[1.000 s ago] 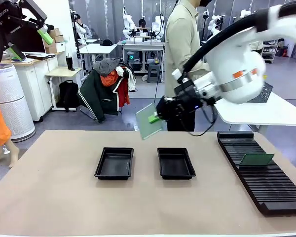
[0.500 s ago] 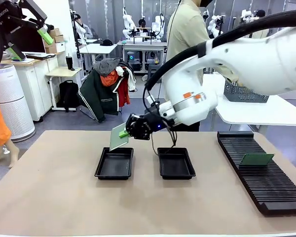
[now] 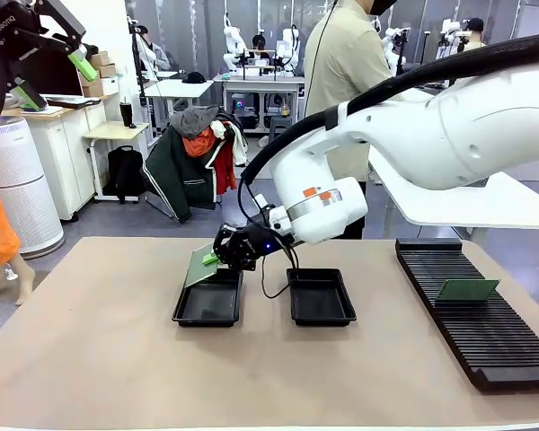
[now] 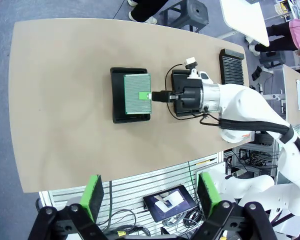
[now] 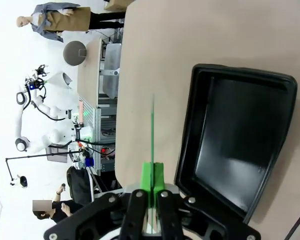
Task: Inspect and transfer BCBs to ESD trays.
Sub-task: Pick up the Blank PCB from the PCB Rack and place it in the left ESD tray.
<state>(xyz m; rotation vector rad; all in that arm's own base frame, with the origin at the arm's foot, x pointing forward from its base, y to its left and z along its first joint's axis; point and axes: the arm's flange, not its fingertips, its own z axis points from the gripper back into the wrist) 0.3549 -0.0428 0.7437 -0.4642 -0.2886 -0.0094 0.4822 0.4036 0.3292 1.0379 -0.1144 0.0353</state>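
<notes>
My right gripper point(image 3: 212, 259) is shut on the edge of a green BCB point(image 3: 198, 268), which it holds tilted just above the left ESD tray point(image 3: 207, 321). From above, the BCB point(image 4: 137, 94) covers most of that tray point(image 4: 117, 95). In the right wrist view the BCB point(image 5: 152, 130) shows edge-on as a thin line between the green pads point(image 5: 152, 176), beside the black tray point(image 5: 240, 135). The right ESD tray point(image 3: 322, 321) has nothing in it. My left gripper point(image 3: 56, 81) hangs open high at the far left, and its fingers point(image 4: 95, 195) stand wide apart.
A long black slotted rack point(image 3: 485, 341) lies along the right side with another green board point(image 3: 467, 289) standing in it. A person point(image 3: 346, 63) stands at the far side by a white table point(image 3: 467, 206). Bare tan tabletop lies in front of the trays.
My right arm has swung left and down with the BCB, from above the gap behind the trays to just over the left tray. The board now lies flatter. The left arm has not moved.
</notes>
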